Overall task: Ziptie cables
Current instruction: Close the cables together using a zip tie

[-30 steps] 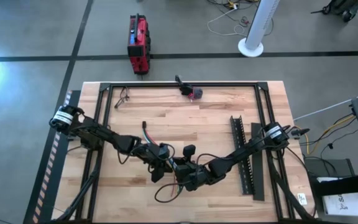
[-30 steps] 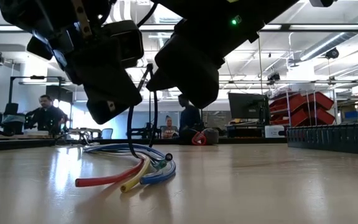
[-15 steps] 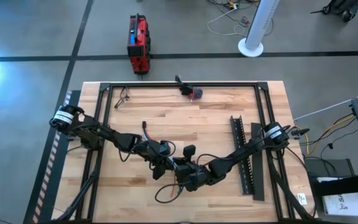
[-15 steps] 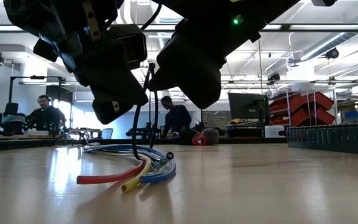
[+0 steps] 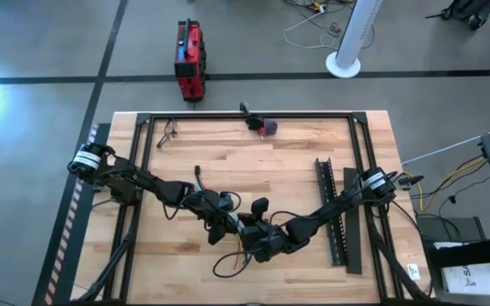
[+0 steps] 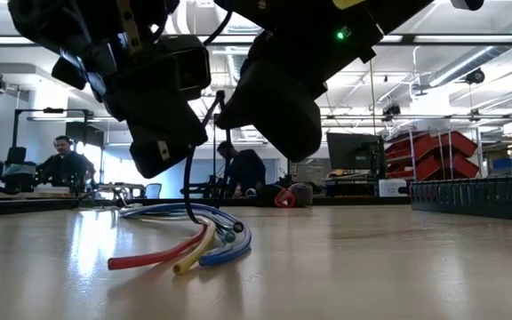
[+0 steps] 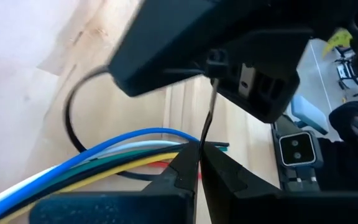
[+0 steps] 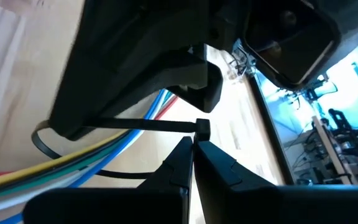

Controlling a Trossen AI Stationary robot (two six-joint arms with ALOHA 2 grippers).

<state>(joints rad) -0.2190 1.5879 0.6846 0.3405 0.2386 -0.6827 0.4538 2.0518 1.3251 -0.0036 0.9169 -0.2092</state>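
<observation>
Several cables [image 6: 194, 242] in red, yellow, green and blue lie curved on the wooden table, also seen as cables [image 7: 98, 157] and cables [image 8: 73, 163]. A black zip tie [image 7: 73, 118] loops around them; its loop [image 6: 188, 191] hangs down to the bundle. My left gripper [image 5: 225, 223] and my right gripper [image 5: 247, 232] meet tip to tip just above the cables. Both are shut on the zip tie. My left gripper pinches the zip tie's thin free strip [image 7: 205, 138] between its two fingertips. The strip runs straight from there to the tie's head at the right gripper, clear of the table. My right gripper pinches the zip tie right at its small square head [image 8: 202, 129] between its two fingertips. The strip [image 8: 142, 126] runs straight from the head to the left gripper. The loop [image 8: 39, 142] hangs around the cables.
A long black toothed strip [image 5: 330, 208] lies on the table's right part. A black frame [image 5: 228, 116] runs around the tabletop, with small parts [image 5: 262, 126] at the far edge. People [image 6: 243, 169] are in the room behind.
Both grippers keep their hold on the zip tie in nearly the same place. A person in the room behind has walked toward the left.
</observation>
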